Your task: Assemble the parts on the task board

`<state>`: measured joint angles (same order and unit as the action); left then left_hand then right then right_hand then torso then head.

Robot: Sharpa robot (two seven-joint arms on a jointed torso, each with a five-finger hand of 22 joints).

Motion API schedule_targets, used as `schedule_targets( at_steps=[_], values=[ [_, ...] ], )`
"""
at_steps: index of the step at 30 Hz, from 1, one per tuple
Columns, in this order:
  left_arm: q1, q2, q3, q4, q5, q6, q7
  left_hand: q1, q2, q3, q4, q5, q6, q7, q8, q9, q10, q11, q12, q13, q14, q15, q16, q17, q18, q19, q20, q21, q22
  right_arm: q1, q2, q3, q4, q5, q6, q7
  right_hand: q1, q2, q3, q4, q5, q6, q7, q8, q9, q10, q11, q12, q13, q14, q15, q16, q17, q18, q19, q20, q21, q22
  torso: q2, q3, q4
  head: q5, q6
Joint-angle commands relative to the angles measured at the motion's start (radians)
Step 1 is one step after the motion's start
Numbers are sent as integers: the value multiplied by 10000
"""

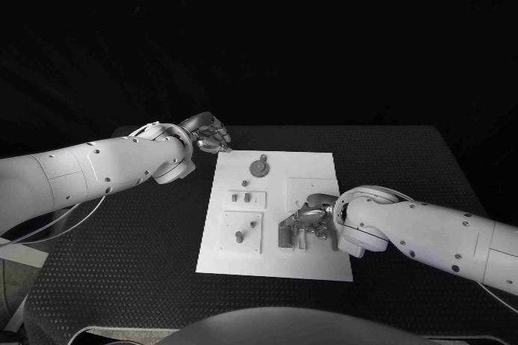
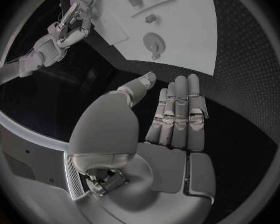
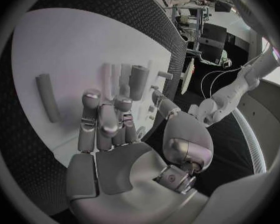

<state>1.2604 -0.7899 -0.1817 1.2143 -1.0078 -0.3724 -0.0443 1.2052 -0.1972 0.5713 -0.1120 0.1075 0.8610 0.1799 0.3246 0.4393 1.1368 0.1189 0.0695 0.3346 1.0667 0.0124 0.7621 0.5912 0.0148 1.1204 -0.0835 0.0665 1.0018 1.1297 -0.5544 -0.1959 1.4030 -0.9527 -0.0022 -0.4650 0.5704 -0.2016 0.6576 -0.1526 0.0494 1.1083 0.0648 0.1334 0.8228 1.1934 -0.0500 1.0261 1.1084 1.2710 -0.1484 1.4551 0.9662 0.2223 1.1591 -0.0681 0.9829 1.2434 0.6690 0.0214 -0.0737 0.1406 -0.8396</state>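
Black textured surface (image 1: pixel 129 240) carries the white task board (image 1: pixel 313 266) at centre, dark room behind.

Head view: left hand (image 1: pixel 207 133) hovers off the board's far-left corner, apart from it, nothing visibly in it. Right hand (image 1: pixel 305 221) sits over the board's right-middle, fingers down among the grey parts there. Round disc part (image 1: pixel 260 165) lies at the far end; small pegs (image 1: pixel 245 198) stand left of centre.

Left wrist view: left hand (image 2: pixel 171 119) part closed, fingers bent and together, thumb out, empty — probably parked clear so the other hand can work.

Right wrist view: right hand (image 3: pixel 109 124) curls its fingers toward an upright cylinder part (image 3: pixel 137 82); fingertips touch or nearly touch it, and I cannot tell whether it is gripped. Long bar part (image 3: pixel 47 97) lies loose on the board, well apart.
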Motion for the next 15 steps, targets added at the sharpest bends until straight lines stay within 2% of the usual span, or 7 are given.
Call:
schedule_targets(
  at_steps=[1,7,11,15],
  values=[
    [7,6,4,15,-2,71,36,-60,17,9,63,67,-31,-15,43,-13,-45,20,9,15,68,15,-50,19,53,37,-11,34,-8,-50,4,-35,17,0,211,-48,21,-146,43,74,-34,-55,26,-67,22,-15,58,-59,19,-87,-4,-68,-17,392,-1,-26,-6,-12,-2,1,6,8,-9],
    [7,6,4,17,-2,68,36,-60,17,9,65,66,-32,-14,43,-14,-46,20,9,16,68,15,-51,21,53,37,-11,34,-8,-50,2,-35,19,1,205,-44,58,-143,82,128,-35,-57,28,-68,34,-17,60,-58,25,-82,-1,-65,-9,394,-1,-22,0,-10,-2,4,-1,15,-5],
    [7,8,4,14,-3,72,37,-59,17,9,65,67,-32,-14,43,-15,-46,20,9,16,68,15,-52,23,54,37,-12,34,-8,-50,-44,-35,51,-254,-37,55,120,-76,114,149,-35,-52,27,-66,47,-13,60,-52,33,-77,0,-59,-4,394,3,-22,11,-5,1,8,-2,8,23],
    [7,7,3,8,-3,70,44,-58,18,9,66,67,-32,-14,43,-16,-46,20,9,16,69,15,-53,24,54,37,-12,34,-8,-49,-178,-32,171,-788,-249,239,565,-19,141,-136,-36,-1,12,-35,94,28,45,-11,61,1,-7,-12,97,390,24,-40,66,24,-1,13,0,4,49]
  ],
)
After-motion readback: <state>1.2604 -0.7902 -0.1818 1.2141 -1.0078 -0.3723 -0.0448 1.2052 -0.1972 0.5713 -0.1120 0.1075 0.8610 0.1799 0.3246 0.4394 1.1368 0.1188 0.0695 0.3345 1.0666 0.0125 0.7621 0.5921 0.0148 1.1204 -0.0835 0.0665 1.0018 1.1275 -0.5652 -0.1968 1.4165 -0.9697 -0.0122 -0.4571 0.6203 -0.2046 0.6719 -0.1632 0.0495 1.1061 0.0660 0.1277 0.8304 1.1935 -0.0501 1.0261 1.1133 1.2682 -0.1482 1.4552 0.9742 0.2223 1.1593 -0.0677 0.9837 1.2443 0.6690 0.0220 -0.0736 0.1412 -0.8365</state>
